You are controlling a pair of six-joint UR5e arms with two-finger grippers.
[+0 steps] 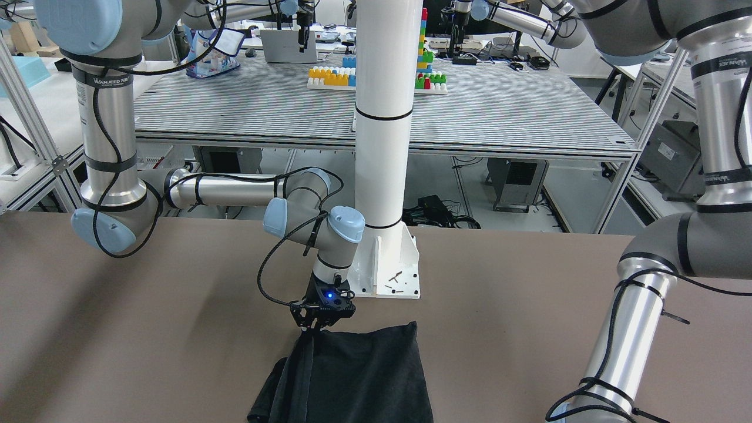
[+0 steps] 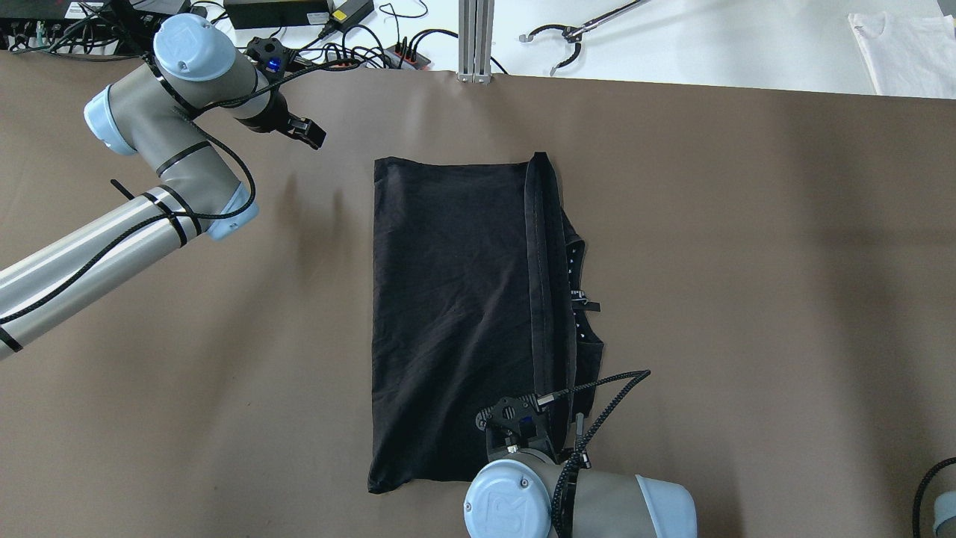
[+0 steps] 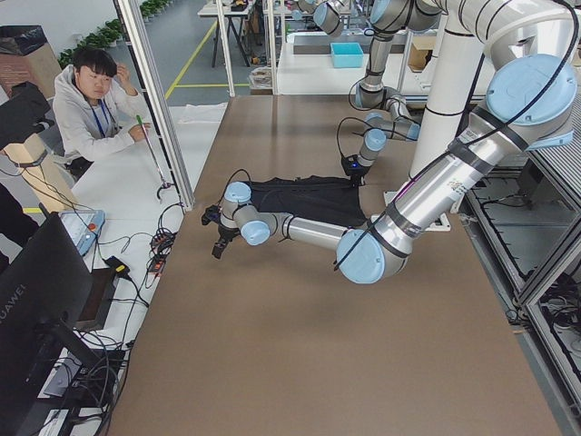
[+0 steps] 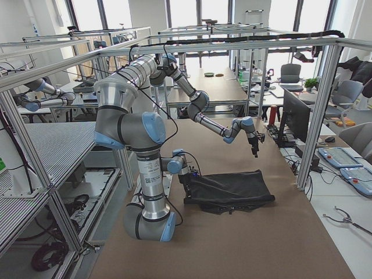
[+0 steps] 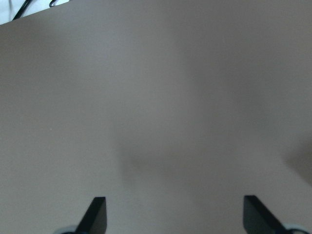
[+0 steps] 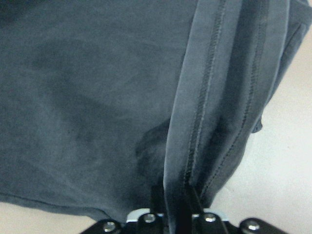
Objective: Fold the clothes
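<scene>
On the brown matte table top (image 2: pixel 747 314), near its middle: a thin, black, faintly wrinkled rectangular piece of fabric (image 2: pixel 448 299). Lies mostly flat, long side running away from the robot's base. Doubled over along its right-hand side in the overhead view, a stitched hem band (image 2: pixel 539 261) standing up as a ridge, with more bunched black cloth beyond it toward the robot's right.

At the near end of that ridge, just in front of the tall white round pole (image 1: pixel 383 117) and its bolted white base plate (image 1: pixel 392 276): the right arm's black two-finger gripper (image 1: pixel 314 330), pointing down. Partly closed on the hem band, as seen from the right wrist camera: black fingers (image 6: pixel 194 202) round the stitched edge, a small gap between them. Cloth lifted a little at that spot, judging by the right side view.

Toward the table's far left: the left arm's black two-finger gripper (image 2: pixel 310 138), well apart from the fabric. Spread wide, both fingertips (image 5: pixel 97 214) at the lower edge of its wrist view and only bare brown table between them. Hovers above the surface in the right side view, touching nothing.

Beyond the table's far edge in the left side view: a seated person in a light hooded top (image 3: pixel 91 113), one hand raised to the head.
</scene>
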